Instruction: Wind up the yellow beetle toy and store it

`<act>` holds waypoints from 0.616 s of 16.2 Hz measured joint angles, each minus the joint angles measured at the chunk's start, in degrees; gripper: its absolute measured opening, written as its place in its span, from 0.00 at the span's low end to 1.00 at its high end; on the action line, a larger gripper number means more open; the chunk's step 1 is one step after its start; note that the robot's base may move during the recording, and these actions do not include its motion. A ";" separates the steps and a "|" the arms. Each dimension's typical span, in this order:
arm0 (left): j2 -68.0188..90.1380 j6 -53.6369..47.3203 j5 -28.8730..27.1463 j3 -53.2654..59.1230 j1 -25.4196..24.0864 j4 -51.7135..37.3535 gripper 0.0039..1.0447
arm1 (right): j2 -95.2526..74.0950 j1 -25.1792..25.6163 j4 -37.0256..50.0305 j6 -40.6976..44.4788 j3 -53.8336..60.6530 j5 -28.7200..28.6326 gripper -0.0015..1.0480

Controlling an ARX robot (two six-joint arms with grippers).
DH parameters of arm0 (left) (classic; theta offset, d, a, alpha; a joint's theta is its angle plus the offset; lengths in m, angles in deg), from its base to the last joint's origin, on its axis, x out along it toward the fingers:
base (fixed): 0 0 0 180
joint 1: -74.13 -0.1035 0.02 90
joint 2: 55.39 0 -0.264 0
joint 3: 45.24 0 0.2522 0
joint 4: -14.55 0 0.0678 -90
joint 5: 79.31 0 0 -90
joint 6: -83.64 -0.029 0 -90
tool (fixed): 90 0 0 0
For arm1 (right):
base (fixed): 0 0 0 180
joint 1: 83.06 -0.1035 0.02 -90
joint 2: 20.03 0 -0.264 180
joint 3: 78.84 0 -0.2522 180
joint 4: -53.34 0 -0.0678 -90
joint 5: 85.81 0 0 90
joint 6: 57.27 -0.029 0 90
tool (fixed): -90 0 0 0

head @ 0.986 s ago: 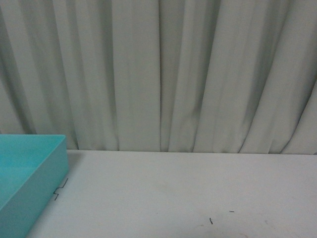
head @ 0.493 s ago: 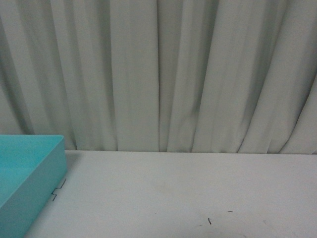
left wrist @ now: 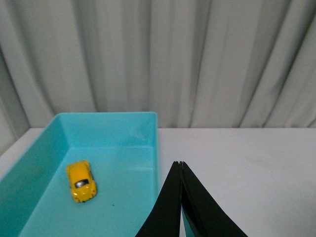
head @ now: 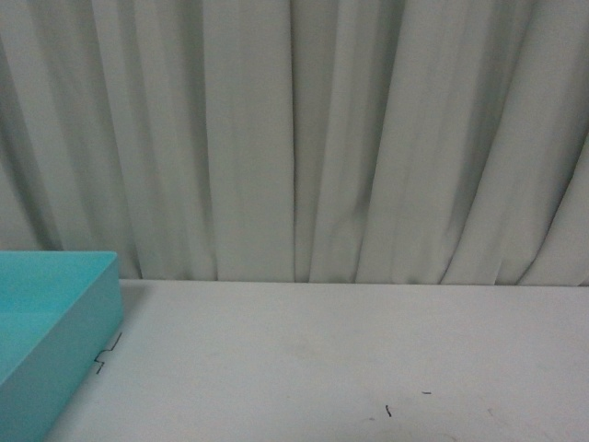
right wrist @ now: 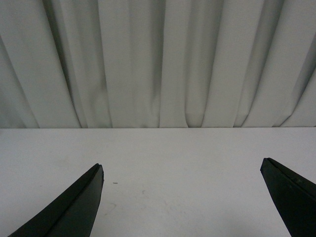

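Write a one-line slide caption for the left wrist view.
Yellow beetle toy lies inside the turquoise bin; closed left gripper hovers at its rim.

Front view: teal bin (head: 55,331) cut off at the left and lower edges, interior floor largely unseen; neither arm in frame. Left wrist view: bin's (left wrist: 113,148) near end cut off; closed left gripper (left wrist: 180,170) covers its near corner. Right wrist view: right gripper (right wrist: 182,170) finger bases cut off.

Glossy beetle toy (left wrist: 81,181); cloth curtain (head: 294,138)
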 joint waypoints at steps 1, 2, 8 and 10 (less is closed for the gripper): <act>0.00 0.02 -0.85 0.00 -0.44 0.11 0.01 | -0.02 0.00 -0.04 0.02 0.00 -0.04 0.94; 0.00 0.00 -0.85 0.00 -0.50 0.02 0.01 | -0.02 0.00 -0.04 0.00 0.00 -0.02 0.94; 0.00 0.00 -0.85 0.00 -0.50 0.04 0.01 | 0.00 0.00 -0.04 0.00 0.00 -0.02 0.94; 0.00 0.09 -0.85 0.00 -0.50 0.02 0.02 | -0.02 0.00 -0.04 0.00 0.00 -0.02 0.94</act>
